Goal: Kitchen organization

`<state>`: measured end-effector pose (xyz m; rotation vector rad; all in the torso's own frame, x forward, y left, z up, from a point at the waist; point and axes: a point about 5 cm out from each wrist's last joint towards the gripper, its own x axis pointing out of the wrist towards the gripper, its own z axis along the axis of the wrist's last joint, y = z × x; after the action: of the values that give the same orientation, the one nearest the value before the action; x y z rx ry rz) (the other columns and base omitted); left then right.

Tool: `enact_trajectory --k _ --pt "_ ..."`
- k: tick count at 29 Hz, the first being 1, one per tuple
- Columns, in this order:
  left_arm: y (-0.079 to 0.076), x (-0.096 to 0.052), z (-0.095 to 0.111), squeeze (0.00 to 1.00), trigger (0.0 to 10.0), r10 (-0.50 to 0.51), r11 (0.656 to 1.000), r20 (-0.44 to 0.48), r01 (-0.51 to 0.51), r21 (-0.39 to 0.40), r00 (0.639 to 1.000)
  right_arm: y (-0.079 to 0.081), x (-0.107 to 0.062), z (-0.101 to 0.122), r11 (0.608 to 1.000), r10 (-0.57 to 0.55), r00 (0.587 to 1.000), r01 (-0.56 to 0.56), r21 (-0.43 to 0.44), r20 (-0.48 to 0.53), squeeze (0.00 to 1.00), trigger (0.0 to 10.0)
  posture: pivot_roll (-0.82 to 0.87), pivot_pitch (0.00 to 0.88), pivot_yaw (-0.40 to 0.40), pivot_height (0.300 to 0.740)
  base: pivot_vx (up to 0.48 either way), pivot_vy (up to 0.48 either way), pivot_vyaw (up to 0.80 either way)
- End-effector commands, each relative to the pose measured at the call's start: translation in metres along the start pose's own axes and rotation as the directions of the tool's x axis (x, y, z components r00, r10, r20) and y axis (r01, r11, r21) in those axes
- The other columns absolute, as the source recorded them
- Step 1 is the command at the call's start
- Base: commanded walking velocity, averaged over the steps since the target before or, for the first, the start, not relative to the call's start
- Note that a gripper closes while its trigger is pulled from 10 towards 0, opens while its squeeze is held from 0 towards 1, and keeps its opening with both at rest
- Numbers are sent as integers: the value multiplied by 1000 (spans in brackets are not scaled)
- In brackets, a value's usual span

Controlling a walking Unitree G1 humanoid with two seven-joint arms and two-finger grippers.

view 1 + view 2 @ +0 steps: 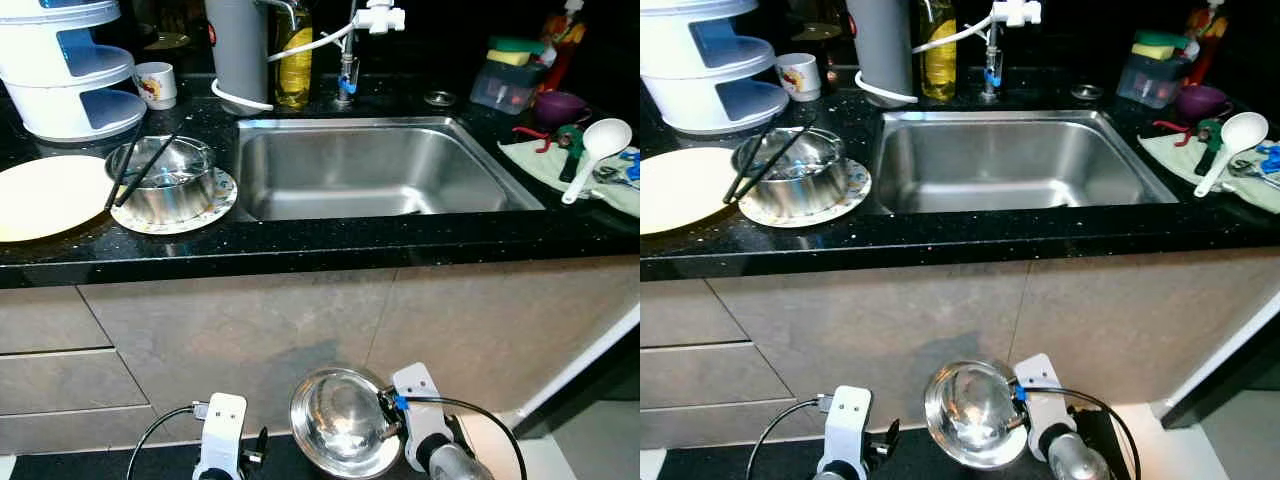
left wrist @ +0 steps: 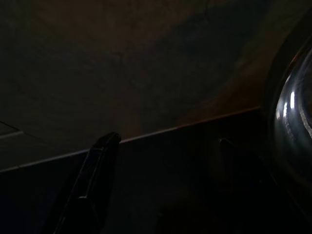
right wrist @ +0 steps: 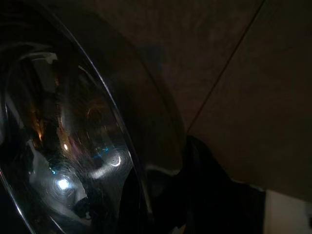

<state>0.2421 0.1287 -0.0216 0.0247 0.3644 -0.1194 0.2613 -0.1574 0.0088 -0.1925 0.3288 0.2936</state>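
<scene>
With fingers pinching its rim, right gripper (image 1: 388, 415) carries steel bowl (image 1: 342, 420) low, tilted; sink (image 1: 370, 170) ahead; left gripper (image 1: 250, 450) fingers: can't tell.

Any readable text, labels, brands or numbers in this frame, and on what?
None can be read.
Mug: a red and yellow picture, no legible words.
Yellow bottle: any label is too blurred to read.
Steel bowl held in the right gripper: no marking visible.
</scene>
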Motion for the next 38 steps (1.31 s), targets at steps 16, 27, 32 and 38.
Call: enact_trajectory --k 16,27,32,38 --pt "4 -2 -6 0 10000 -21 1000 -28 21 15 999 8 11 7 999 0 1000 0 40 20 0 10000 -199 127 15 740 0 0 0" --pt "22 -9 -10 0 10000 66 998 -23 -66 -2 998 6 16 9 999 -14 1000 14 44 -1 0 10000 -186 136 8 740 0 0 0" --pt "21 -8 -7 0 10000 27 1000 0 -27 -9 1000 7 16 9 998 -20 1000 20 54 2 0 10000 -192 138 21 740 0 0 0" --pt "21 -8 -5 0 10000 22 1000 12 -21 -20 1000 11 18 4 996 45 998 -43 76 -36 0 10000 -201 131 31 740 0 0 0"
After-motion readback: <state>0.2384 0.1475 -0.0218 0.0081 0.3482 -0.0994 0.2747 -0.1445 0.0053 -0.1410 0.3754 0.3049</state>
